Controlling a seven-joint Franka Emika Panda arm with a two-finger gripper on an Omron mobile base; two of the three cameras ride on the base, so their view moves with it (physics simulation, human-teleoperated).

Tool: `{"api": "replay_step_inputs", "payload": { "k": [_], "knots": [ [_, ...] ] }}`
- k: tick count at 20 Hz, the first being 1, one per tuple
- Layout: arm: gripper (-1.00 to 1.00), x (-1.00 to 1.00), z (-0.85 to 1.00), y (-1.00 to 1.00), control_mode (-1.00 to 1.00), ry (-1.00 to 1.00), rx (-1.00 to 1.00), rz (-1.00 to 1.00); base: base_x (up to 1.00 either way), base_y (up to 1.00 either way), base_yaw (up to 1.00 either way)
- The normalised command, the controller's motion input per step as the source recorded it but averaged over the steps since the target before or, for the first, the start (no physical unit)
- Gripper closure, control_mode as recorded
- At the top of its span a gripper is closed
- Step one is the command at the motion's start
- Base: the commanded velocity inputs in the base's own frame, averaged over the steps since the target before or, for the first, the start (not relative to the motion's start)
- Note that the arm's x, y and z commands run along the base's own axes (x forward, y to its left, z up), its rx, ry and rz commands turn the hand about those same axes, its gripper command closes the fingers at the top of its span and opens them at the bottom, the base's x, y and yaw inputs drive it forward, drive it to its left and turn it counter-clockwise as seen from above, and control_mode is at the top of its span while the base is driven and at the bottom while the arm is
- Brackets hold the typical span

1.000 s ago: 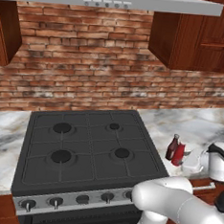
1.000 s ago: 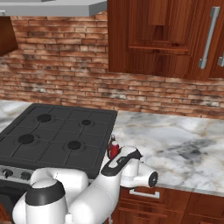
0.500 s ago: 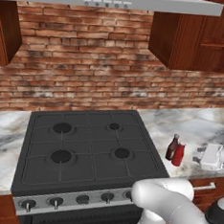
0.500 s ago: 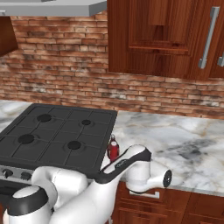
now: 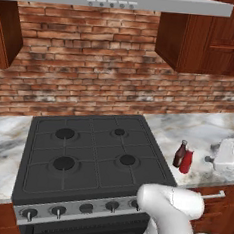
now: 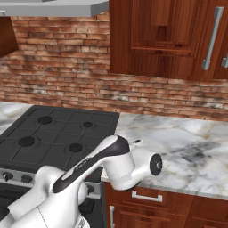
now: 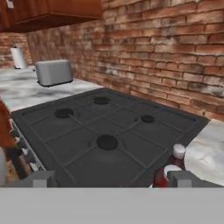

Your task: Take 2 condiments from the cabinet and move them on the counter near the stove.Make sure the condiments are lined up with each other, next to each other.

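Left base view: two bottles, maroon (image 5: pixel 180 153) and red (image 5: pixel 186 161), stand upright and touching on the counter (image 5: pixel 202 136), just right of the stove (image 5: pixel 90 157), the maroon one slightly farther back. The gripper (image 5: pixel 228 155) hangs right of the pair, apart from both, fingers spread wide and empty. Hand view: the bottle caps (image 7: pixel 178 151) sit low on the right, at the right fingertip, stove beyond. Judged: placement looks complete.
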Motion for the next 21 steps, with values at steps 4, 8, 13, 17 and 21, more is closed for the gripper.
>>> {"api": "replay_step_inputs", "payload": {
  "k": [4,8,13,17,21],
  "knots": [
    [-1.0,0.0,0.7,1.0,-1.0,0.07,-0.11,-0.28,0.0,0.0,0.0],
    [-1.0,0.0,0.86,1.0,-1.0,0.0,-0.02,-0.39,0.0,0.0,0.0],
    [-1.0,0.0,0.89,0.96,-1.0,0.22,0.0,-0.37,0.0,0.0,0.0],
    [-1.0,0.0,0.97,0.78,-1.0,0.3,0.0,-0.23,0.0,0.0,0.0],
    [-1.0,-0.01,0.83,0.37,-1.0,0.25,0.0,-0.06,0.0,0.0,0.0]
  ]
}}
